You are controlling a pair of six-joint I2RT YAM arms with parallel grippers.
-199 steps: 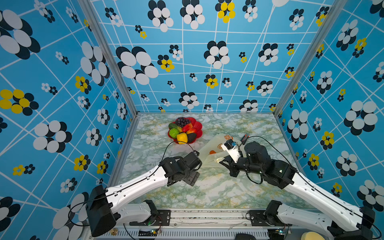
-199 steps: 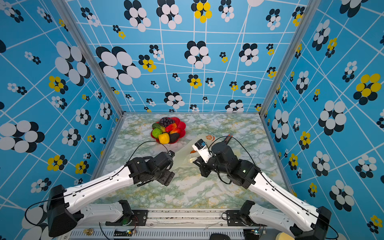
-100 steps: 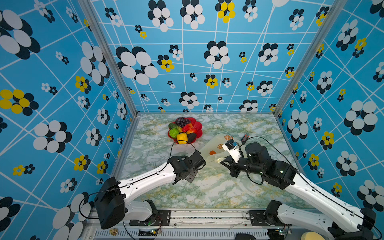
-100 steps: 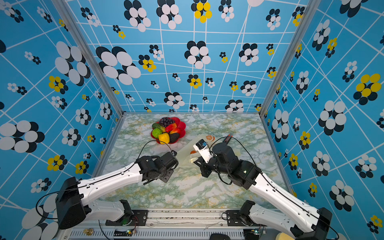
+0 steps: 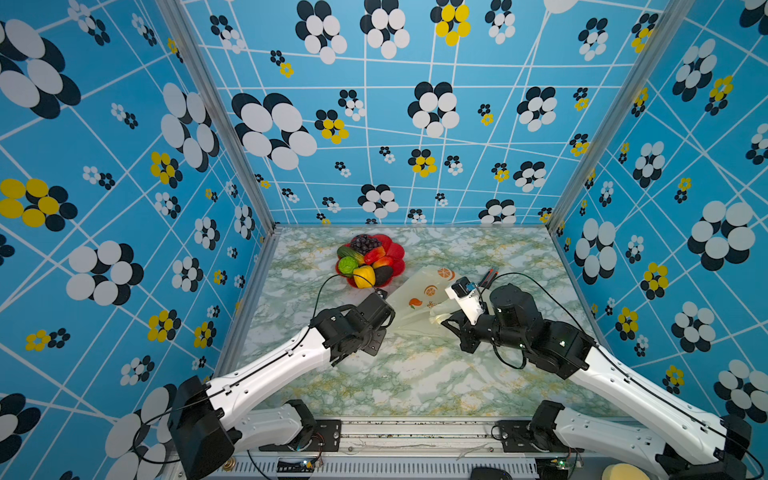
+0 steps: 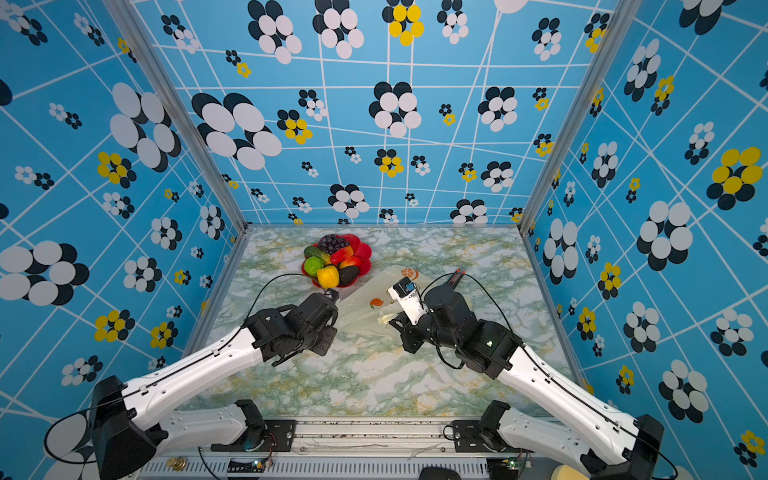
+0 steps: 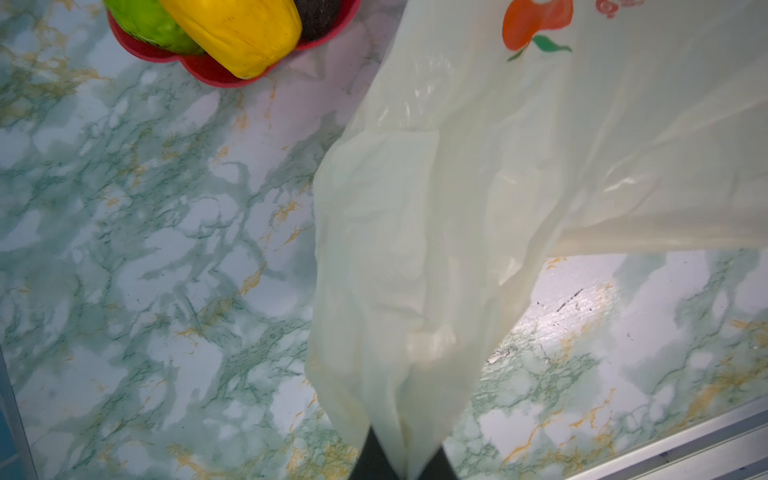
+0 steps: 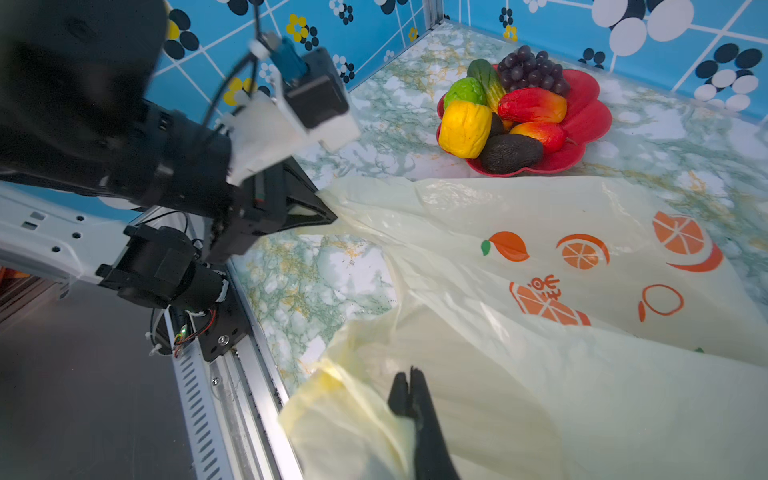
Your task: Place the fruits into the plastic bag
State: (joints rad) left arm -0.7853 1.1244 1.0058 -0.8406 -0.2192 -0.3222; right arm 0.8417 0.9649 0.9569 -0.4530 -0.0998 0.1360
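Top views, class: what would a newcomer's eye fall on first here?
A pile of glossy toy fruits sits on a red flower-shaped plate at the back of the marble-patterned table, left of centre. Beside it, the cream plastic bag with orange prints is pinched on either side by the left claw and the right claw.

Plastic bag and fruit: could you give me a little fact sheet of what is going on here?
plastic bag: cream with orange prints, lying on the marble table, no fruit seen inside
fruits: all piled on the red plate
left gripper: shut, pinching one edge of the bag
right gripper: shut on another part of the bag
progress: nothing bagged yet
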